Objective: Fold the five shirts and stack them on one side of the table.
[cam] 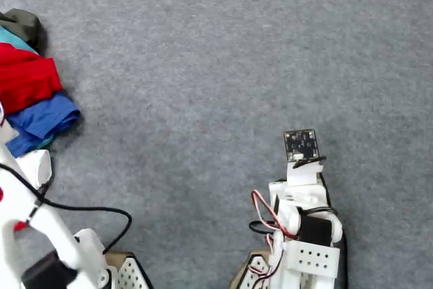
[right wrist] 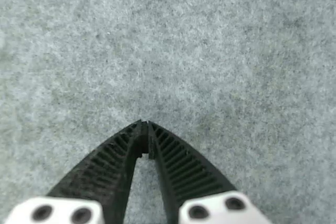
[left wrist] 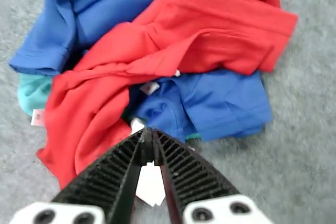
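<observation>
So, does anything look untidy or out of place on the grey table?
Yes. The shirts lie in a crumpled heap at one side of the grey felt table. A red cotton shirt sprawls over rumpled blue cloth, with a teal one peeking out beneath. None is folded, and white labels stick out.

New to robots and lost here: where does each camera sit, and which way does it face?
High view: fixed overhead, facing down on the table; left arm by the shirt pile, right arm alongside.
Left wrist view: on that arm, facing the shirt pile past the shut left end effector.
Right wrist view: on that arm, facing the table past the shut right end effector.
Shared: high and left wrist views show the pile.
</observation>
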